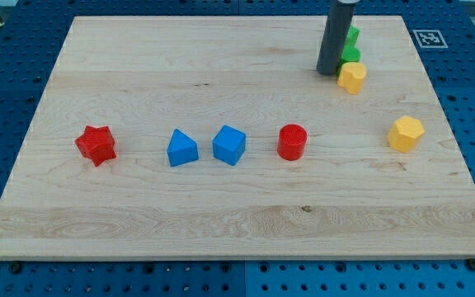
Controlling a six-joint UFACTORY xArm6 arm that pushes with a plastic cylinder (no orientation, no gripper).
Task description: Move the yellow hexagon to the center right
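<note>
pale wooden board (221, 214) on a blue pegboard table (7, 82). dark rod, no claw fitted; my tip (327, 73) rests near the view's top right, just left of a small yellow block (352, 77) and two green blocks (350, 54). yellow hexagon (406, 134), faceted and glossy, sits at centre right. row leftward: red cylinder (292, 142), blue cube (229, 145), blue wedge-like block (181, 148), red star (96, 145).
</note>
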